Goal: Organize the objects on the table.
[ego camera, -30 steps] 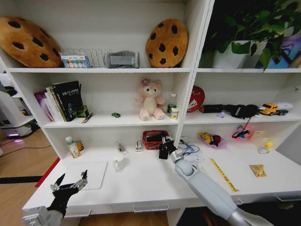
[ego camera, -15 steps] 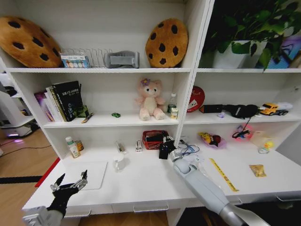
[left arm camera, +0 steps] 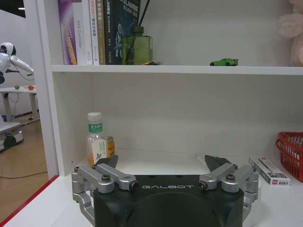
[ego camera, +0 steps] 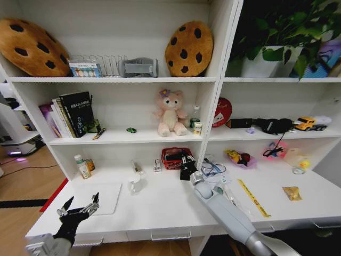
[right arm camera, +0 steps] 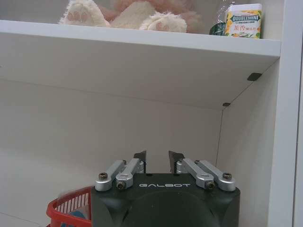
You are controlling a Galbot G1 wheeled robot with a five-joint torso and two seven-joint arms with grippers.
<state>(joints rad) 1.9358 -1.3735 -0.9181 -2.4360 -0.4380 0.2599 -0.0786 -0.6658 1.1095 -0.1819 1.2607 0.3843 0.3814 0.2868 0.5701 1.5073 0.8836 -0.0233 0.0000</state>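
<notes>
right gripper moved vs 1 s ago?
Yes, slightly. In the head view the right gripper has edged toward the robot's left and deeper, closer to the red basket, which hasn't shifted. Left gripper idle.

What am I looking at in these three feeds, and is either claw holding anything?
This is a wheeled robot with two arms, each ending in a two-fingered gripper. The wide picture comes from its head camera, looking down at the wide white desk under white shelving. The other two pictures come from cameras on the wrists, each looking out past its own gripper.

The left gripper hangs at the desk's front left corner, open and empty, near the thin white board. The right gripper reaches to the back of the desk beside the red slatted basket. Its fingers are close together with a small gap, and it holds nothing. The tiny green toy car sits on the shelf above the desk.
</notes>
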